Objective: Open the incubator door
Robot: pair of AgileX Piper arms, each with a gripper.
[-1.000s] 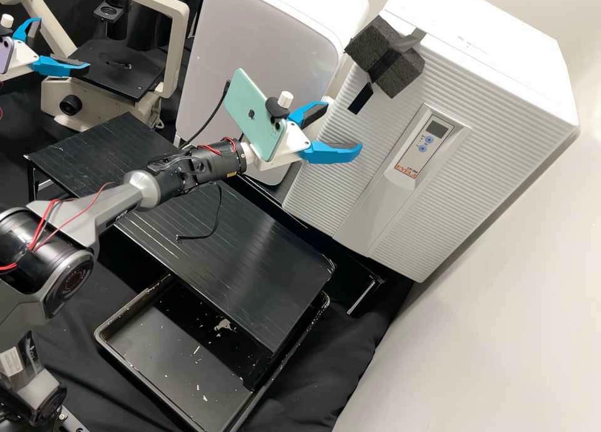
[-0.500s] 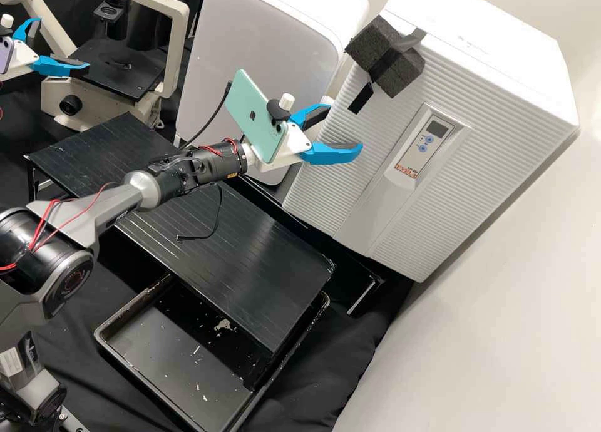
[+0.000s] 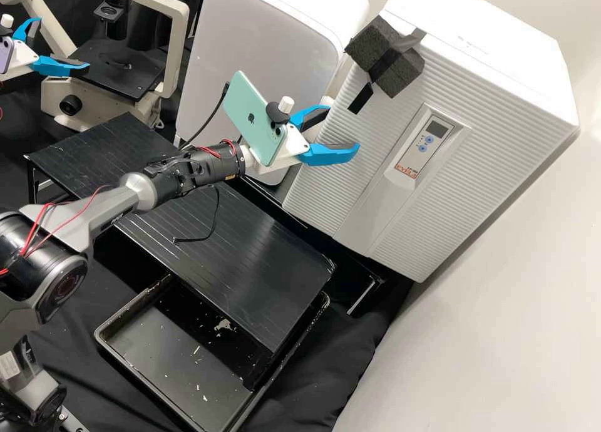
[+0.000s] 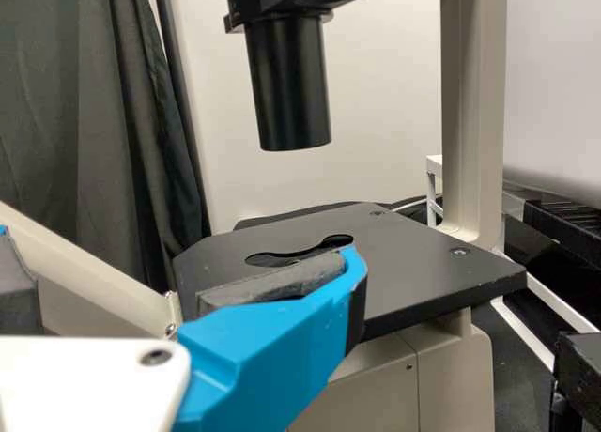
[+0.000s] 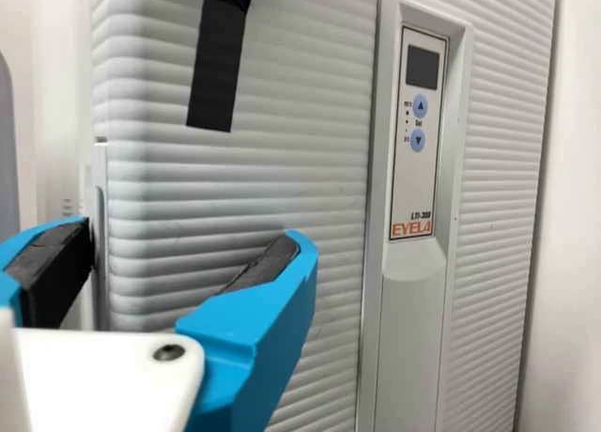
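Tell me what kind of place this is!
It looks like a science laboratory: there's a beige microscope with a flat black stage, a boxy white incubator with a ribbed front, and a dark grey robot arm with bright blue fingers.

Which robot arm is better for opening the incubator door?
Probably the right: the right gripper is open right by the incubator door, while the left gripper is over by the microscope.

Black cloth-draped bench (image 3: pixel 313 385) — on it, a shallow, white-flecked black tray (image 3: pixel 166 369).
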